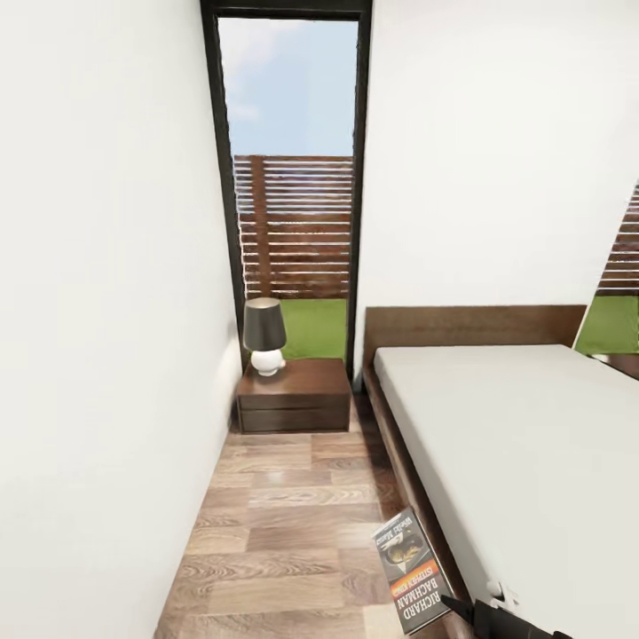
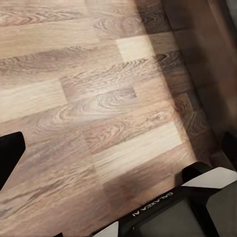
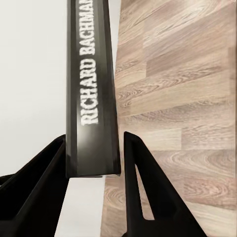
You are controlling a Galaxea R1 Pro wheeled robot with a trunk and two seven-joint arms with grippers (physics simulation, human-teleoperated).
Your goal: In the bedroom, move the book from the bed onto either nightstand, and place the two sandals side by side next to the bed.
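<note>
The right gripper [image 3: 94, 163] is clenched on the book [image 3: 91, 84], its two black fingers [image 3: 140, 187] pressing either side of the spine lettered "RICHARD BACHMAN". From the head camera, the book [image 1: 411, 572] hangs above the wood floor [image 1: 284, 524] just beside the near edge of the bed [image 1: 532, 444]. The nightstand [image 1: 294, 397] stands at the head of the bed, under the tall window [image 1: 288, 177], with a lamp [image 1: 264, 335] on top. The left gripper is released.

Book [image 1: 411, 571] in right pincer [image 3: 94, 170], beside bed [image 1: 515, 426].
</note>
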